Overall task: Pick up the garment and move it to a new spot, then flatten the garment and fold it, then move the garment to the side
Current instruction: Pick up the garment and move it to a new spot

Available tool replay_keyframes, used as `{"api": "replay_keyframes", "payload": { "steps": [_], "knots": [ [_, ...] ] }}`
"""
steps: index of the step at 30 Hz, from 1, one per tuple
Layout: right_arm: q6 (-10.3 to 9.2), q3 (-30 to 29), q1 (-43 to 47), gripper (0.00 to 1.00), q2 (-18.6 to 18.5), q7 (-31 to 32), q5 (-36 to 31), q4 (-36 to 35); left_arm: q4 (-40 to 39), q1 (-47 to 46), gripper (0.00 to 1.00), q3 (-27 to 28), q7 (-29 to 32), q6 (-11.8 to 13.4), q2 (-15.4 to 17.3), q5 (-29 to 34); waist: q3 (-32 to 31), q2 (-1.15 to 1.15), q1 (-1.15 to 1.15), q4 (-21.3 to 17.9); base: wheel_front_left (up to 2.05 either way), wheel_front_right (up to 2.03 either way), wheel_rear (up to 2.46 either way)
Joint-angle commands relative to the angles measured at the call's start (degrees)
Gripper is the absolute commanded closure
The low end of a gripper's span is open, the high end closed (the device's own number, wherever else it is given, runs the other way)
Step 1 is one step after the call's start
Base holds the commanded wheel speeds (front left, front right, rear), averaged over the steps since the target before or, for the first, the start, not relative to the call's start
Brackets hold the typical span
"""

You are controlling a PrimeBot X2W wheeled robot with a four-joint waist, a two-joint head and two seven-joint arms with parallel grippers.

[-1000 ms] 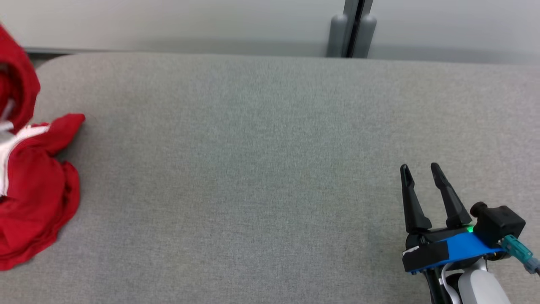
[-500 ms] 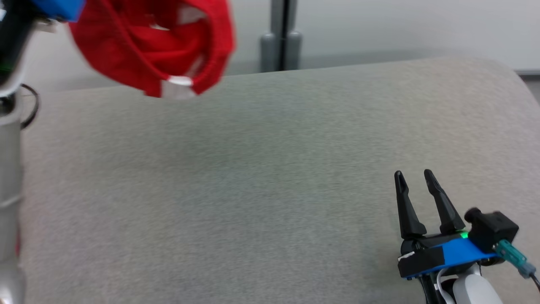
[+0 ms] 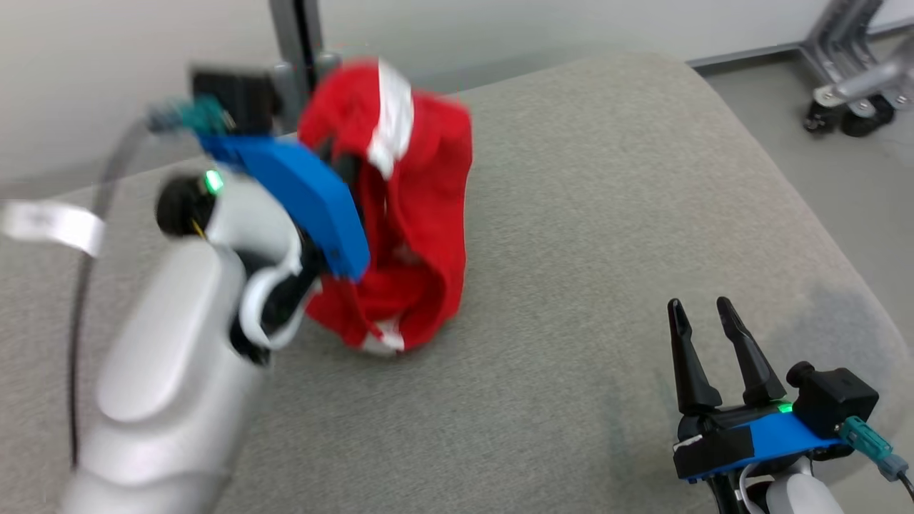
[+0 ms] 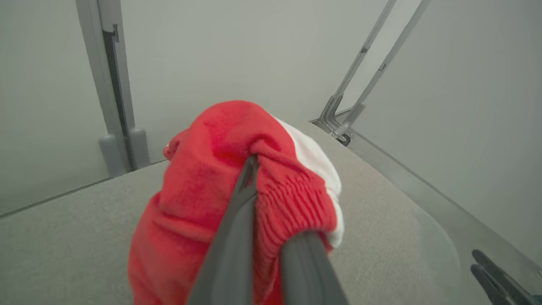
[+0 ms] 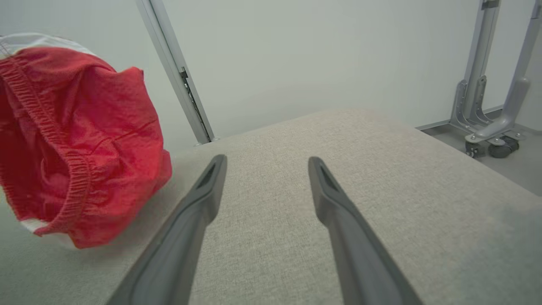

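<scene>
Soft even light; probable motion blur

Cloth garment (image 3: 421, 214) (ribbed, matt)

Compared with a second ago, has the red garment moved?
Yes. The garment was already held up far left of the grey post; now the left gripper holds it just right of that post.

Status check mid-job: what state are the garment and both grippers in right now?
Garment: bunched, not flattened or folded, hanging from the left gripper; lower end at or just above the grey surface, contact unclear.
Left gripper: shut on the garment's ribbed edge.
Right gripper: open, empty, apart from the garment.
</scene>
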Motion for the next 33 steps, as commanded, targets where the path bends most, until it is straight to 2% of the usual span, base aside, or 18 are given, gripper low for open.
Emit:
{"api": "replay_keyframes", "payload": {
  "steps": [1, 4, 5, 6, 7, 8, 10, 18, 25, 33],
  "knots": [
    [0.03, 0.11, 0.49, 0.00, -0.14, -0.43, 0.47, 0.03, 1.77, 1.71, 1.00, -0.96, -1.28, 0.11, -0.20, 1.05, 0.56, 0.00, 0.00, -1.70, 0.00, 0.00, 0.00],
    [0.03, 0.11, 0.60, 0.00, -0.14, -0.49, 0.52, 0.07, 7.33, 5.82, 1.00, -3.23, -4.42, 0.50, -1.13, 3.11, 0.63, 0.00, 0.00, -2.00, 0.00, 0.00, 0.00],
    [0.03, 0.13, 0.66, 0.00, -0.13, -0.53, 0.52, 0.02, 8.97, 6.87, 0.95, -3.83, -5.65, 0.70, -1.28, 3.79, 0.64, 0.00, 0.00, -1.91, 0.00, 0.00, 0.00],
    [0.03, 0.13, 0.70, 0.00, -0.13, -0.54, 0.46, -0.05, 10.44, 7.83, 0.63, -4.36, -6.90, 1.00, -1.73, 4.43, 0.63, 0.00, 0.00, -1.67, 0.00, 0.00, 0.00],
    [0.03, 0.00, 0.73, 0.00, -0.14, -0.55, 0.34, -0.13, 11.64, 8.59, 0.10, -4.86, -8.18, 1.20, -2.15, 5.17, 0.61, 0.00, 0.00, -1.28, 0.00, 0.00, 0.00],
    [0.03, -0.27, 0.79, 0.00, -0.15, -0.56, 0.19, -0.20, 12.61, 9.30, 0.00, -5.06, -9.28, 1.57, -2.81, 5.29, 0.54, 0.00, 0.00, -0.66, 0.00, 0.00, 0.00],
    [0.03, -0.41, 0.85, 0.00, -0.14, -0.49, -0.20, -0.37, 13.77, 10.37, 0.00, -4.80, -12.01, 2.05, -3.67, 5.49, 0.45, 0.00, 0.00, 0.70, 0.00, 0.00, 0.00],
    [0.03, -1.40, 0.83, 0.00, -0.15, 0.40, -1.16, -1.28, 10.56, 15.34, 0.00, -1.10, -24.61, -0.52, -4.66, 2.60, -0.43, 0.00, 0.00, 7.73, 0.00, 0.00, 0.00],
    [0.03, -2.69, 1.41, 0.00, -0.16, 1.51, -1.95, -2.35, 5.88, 22.70, 0.00, 4.21, -36.25, 0.10, -3.90, 0.69, -1.65, 0.00, 0.00, 12.59, 0.00, 0.00, 0.00],
    [0.03, -3.74, 2.17, 0.00, -0.16, 2.81, -2.86, -3.76, 4.15, 28.90, 0.00, 7.81, -41.20, -1.06, -2.12, 3.93, -2.75, 0.00, 0.00, 15.52, 0.00, 0.00, 0.00]
  ]
}}
